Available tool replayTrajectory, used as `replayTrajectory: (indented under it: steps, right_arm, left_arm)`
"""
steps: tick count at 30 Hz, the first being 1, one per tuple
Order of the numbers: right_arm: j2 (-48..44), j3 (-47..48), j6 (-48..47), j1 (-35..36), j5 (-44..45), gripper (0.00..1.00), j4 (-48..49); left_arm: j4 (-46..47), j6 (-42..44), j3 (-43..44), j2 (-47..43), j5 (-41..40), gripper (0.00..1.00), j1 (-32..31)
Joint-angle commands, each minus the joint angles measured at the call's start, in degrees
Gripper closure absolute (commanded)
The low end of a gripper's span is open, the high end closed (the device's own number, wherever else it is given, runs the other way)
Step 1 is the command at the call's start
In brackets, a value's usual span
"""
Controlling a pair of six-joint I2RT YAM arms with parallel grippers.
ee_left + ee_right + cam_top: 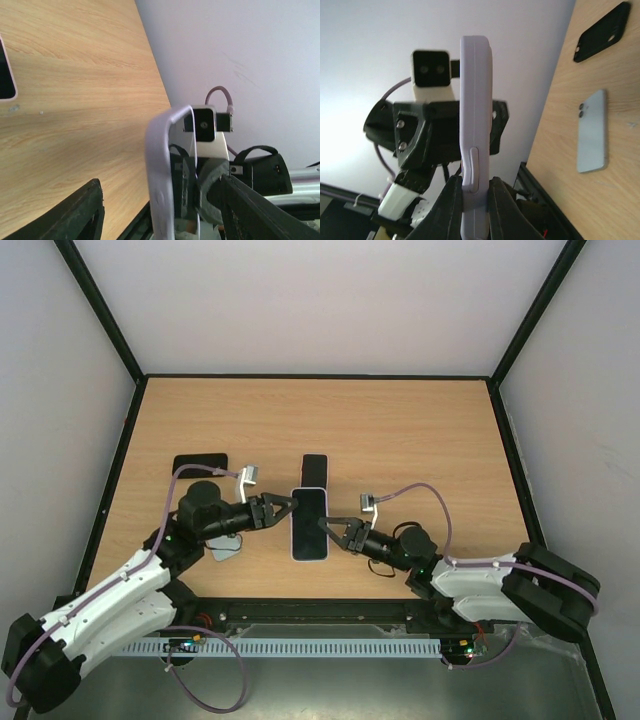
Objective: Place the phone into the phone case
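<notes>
Right gripper (472,182) was closed narrow on the lavender phone case (475,100), one finger (451,202) pressed to each flat side near a long edge. The case was held level and off the worktop (400,440), dark side up, midway between the two arms. A dark phone sat inside it.

Left gripper (160,182) was spread wide, its fingers (75,215) straddling the opposite long edge of the case. The left wrist view showed a gap on at least one side and no clamping.

Right arm (480,575) lay low, reaching in from the right with the wrist rolled sideways. Left arm (120,595) was bent at the elbow, forearm pointing right toward the case.

A dark phone (316,468) lay flat on the worktop just beyond the case. A pale blue phone (592,131) lay face down by the left arm, a black case (600,32) farther back.
</notes>
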Motion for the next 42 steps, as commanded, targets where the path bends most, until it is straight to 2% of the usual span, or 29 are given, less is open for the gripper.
replayTrajectory:
  steps: [1,4,9,12,14,15,21,23,26,30,33,37,38,42]
  right_arm:
    - [2.35,0.44,1.98,0.23,-4.5,0.98,14.91]
    - [4.25,0.54,2.77,0.18,-5.82,0.98,16.81]
    - [6.35,0.38,2.72,0.23,-6.3,0.98,17.3]
    - [6.99,0.16,0.27,0.22,-4.79,0.98,14.94]
    - [7.2,0.17,-1.63,0.23,-3.32,0.98,10.33]
    - [7.24,-0.03,-1.99,0.23,-3.13,0.98,10.53]
    - [4.5,-2.02,-1.45,0.18,0.72,0.98,10.23]
    - [2.78,-2.22,-1.46,0.18,2.28,0.98,9.03]
    - [0.17,-2.08,-1.22,0.18,4.42,0.98,7.64]
    - [-3.89,-1.87,-0.33,0.2,8.27,0.98,5.35]
    - [-6.54,-1.13,-0.63,0.18,11.3,0.98,3.12]
    - [-9.48,2.07,-3.35,0.18,13.67,0.98,-5.7]
    - [-9.86,2.44,-3.82,0.2,14.11,0.98,-6.84]
    - [-10.47,2.83,-4.7,0.19,15.36,0.98,-9.34]
  left_arm:
    - [0.61,1.84,2.97,3.18,-0.48,0.39,0.43]
    - [3.79,0.22,2.02,4.09,0.64,0.51,0.47]
    - [4.25,-0.52,1.67,4.8,0.25,0.86,0.47]
    - [0.32,1.93,2.99,6.01,-1.45,0.96,0.31]
    - [-1.63,2.5,3.26,6.12,-3.1,0.96,0.3]
    - [-2.42,2.5,3.34,6.06,-3.85,0.93,0.25]
    - [-4.03,1.49,2.5,5.19,-3.77,0.53,0.3]
    - [-2.29,0.83,1.23,4.99,-1.53,0.44,0.25]
    - [0.99,-0.77,-1.12,3.93,1.35,0.36,-0.6]
    - [5.57,-3.51,-3.96,1.97,2.24,0.29,-2.92]
    - [9.88,-5.73,-5.56,2.36,2.4,0.3,-4.74]
    - [10.95,-6.06,-5.61,2.69,1.6,0.4,-6.8]
    - [10.73,-5.9,-5.37,2.77,1.51,0.45,-6.96]
    - [3.99,-3.15,-2.47,3.3,-0.85,0.82,-7.08]
